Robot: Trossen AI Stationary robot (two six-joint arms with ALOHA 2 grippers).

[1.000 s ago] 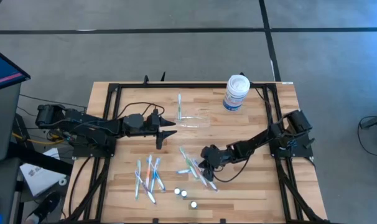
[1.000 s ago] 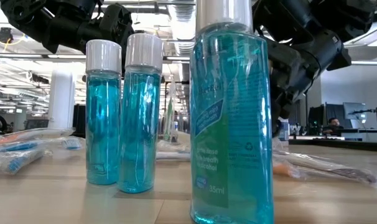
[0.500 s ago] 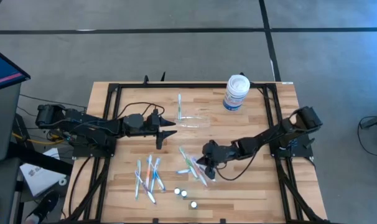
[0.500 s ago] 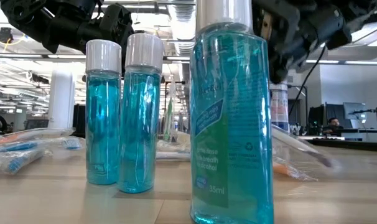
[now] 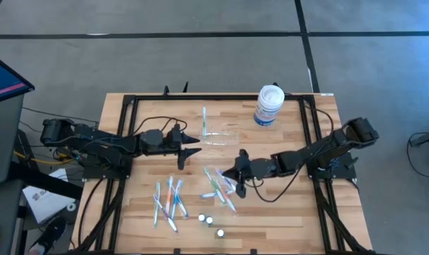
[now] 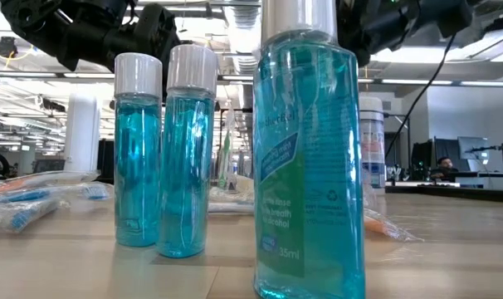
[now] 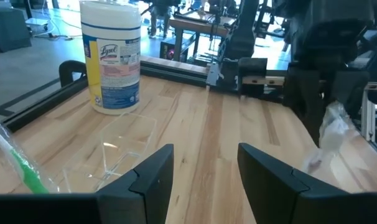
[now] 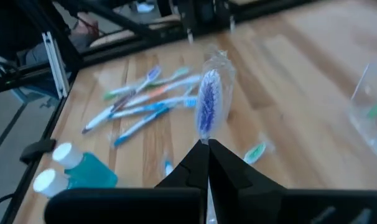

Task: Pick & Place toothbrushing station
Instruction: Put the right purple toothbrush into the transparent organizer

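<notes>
While my right gripper (image 8: 208,148) pinches one wrapped toothbrush (image 8: 208,102) above the table, three blue mouthwash bottles (image 6: 308,149) stand nearest the front edge. My left gripper (image 7: 201,171) waits open at mid-table. Beyond it sits the clear toothbrushing station (image 5: 218,132), then one white jar (image 5: 269,105).

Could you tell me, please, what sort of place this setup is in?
Probably an open-plan office or lab used for robot testing. The low view shows desks with monitors and long ceiling lights behind the table; the high view shows a smooth grey floor around it.
</notes>
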